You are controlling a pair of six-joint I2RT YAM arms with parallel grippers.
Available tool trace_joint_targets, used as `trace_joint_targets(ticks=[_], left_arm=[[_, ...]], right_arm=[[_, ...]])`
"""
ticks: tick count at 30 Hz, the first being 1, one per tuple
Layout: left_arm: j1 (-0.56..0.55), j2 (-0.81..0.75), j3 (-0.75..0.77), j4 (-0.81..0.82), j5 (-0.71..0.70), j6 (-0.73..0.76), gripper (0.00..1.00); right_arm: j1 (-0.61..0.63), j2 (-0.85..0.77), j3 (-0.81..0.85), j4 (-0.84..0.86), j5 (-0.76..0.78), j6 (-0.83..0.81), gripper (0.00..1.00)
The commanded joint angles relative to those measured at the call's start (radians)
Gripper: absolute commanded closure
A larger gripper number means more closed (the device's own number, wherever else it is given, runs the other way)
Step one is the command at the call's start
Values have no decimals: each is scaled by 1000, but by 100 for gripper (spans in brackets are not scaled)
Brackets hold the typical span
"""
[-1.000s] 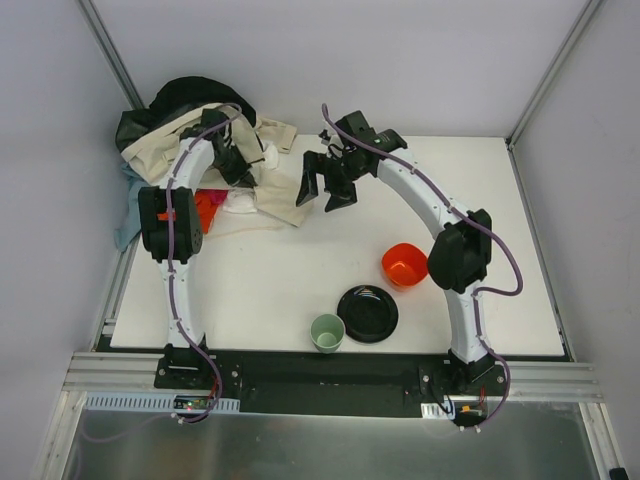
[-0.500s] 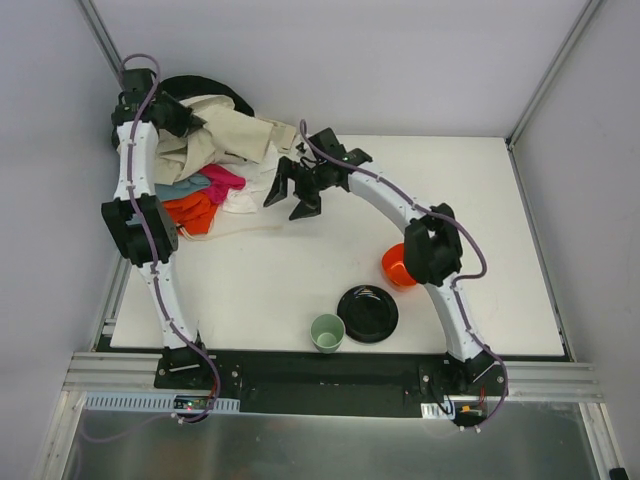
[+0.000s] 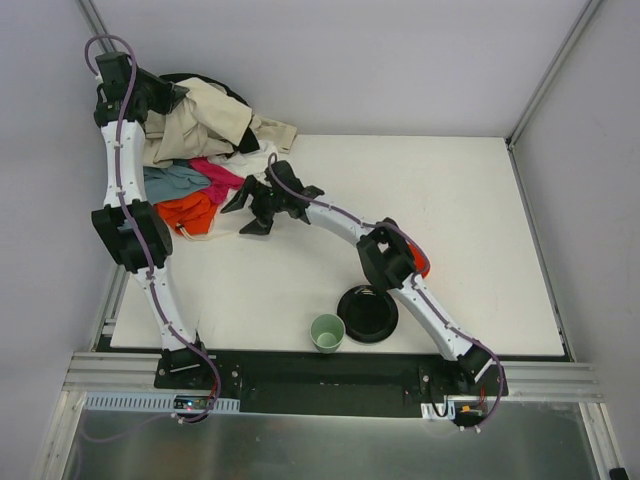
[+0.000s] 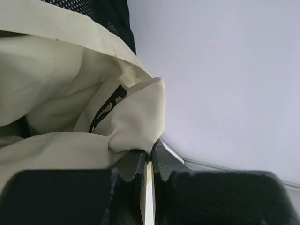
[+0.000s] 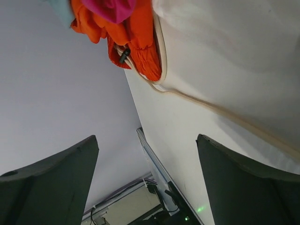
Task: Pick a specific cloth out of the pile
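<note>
Top external: left gripper (image 4: pixel 147 159) clamped on beige fabric (image 4: pixel 70 93) from the pile (image 3: pixel 215 140). Right gripper (image 3: pixel 247 212) wide open beside the cloth (image 3: pixel 187 212).

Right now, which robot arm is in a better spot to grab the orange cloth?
Right. The right gripper is open, just beside the orange cloth, which its wrist camera sees ahead. The left gripper is shut on the beige cloth at the far side of the pile, so it's busy.

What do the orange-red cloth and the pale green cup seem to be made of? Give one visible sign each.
The orange-red cloth: soft matte fabric; it bunches into loose folds. The pale green cup: rigid and smooth, perhaps plastic or glazed ceramic; its rim is round.
</note>
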Motion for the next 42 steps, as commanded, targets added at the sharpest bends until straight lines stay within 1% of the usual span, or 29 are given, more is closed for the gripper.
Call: trace_joint_targets(ticks=[1, 5, 8, 11, 19, 26, 30, 32, 34, 35, 37, 38, 41, 42], left_arm=[[2, -87, -22, 87, 56, -10, 100], [3, -106, -53, 87, 76, 2, 100], [3, -109, -62, 87, 93, 9, 100], [3, -109, -65, 87, 110, 6, 100], [5, -97, -65, 87, 136, -1, 100], [5, -87, -67, 87, 148, -11, 100], [3, -89, -77, 85, 144, 15, 100], [5, -95, -117, 85, 132, 53, 100], [5, -110, -192, 65, 94, 90, 100], [5, -119, -229, 51, 74, 108, 95], [5, -138, -309, 13, 40, 121, 80], [3, -147, -347, -4, 21, 125, 70], [2, -159, -409, -82, -58, 168, 35], [2, -156, -403, -128, -89, 189, 28]], right_arm=[[28, 39, 66, 110, 115, 154, 13], [65, 82, 110, 116, 204, 175, 19], [94, 114, 115, 139, 257, 244, 25], [105, 151, 120, 155, 287, 316, 28], [103, 197, 158, 155, 393, 401, 30], [113, 243, 184, 179, 441, 503, 36], [119, 260, 196, 193, 452, 523, 41], [116, 260, 186, 208, 439, 534, 44], [105, 254, 166, 233, 416, 539, 48], [97, 249, 152, 251, 401, 542, 49], [77, 218, 112, 294, 358, 534, 50], [65, 201, 92, 312, 334, 517, 48], [27, 136, 26, 320, 266, 441, 42], [16, 114, 3, 319, 248, 425, 39]])
